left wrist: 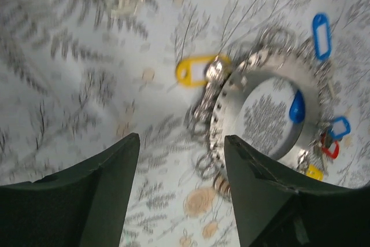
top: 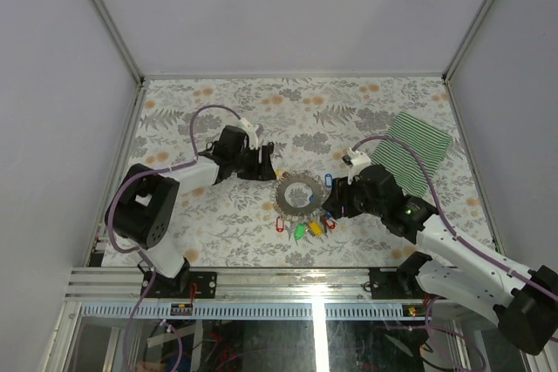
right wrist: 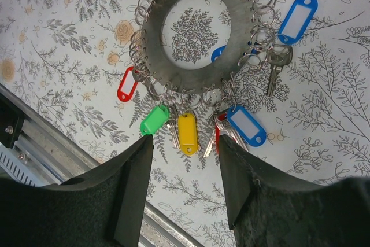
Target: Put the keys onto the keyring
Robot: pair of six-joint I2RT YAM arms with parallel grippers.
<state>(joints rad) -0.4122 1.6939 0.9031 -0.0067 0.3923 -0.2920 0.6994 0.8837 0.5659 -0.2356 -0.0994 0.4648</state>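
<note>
Keyring [right wrist: 196,77] flat on desk [top: 218,102], keys [right wrist: 245,124] fanned round its rim. Left claw [left wrist: 181,139] and right claw [right wrist: 185,138] flank it, both spread and empty, seemingly lining up.

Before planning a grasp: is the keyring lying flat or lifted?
Lying flat. The keyring rests on the table, keys spread around it, with the table's pattern showing through its centre.
</note>
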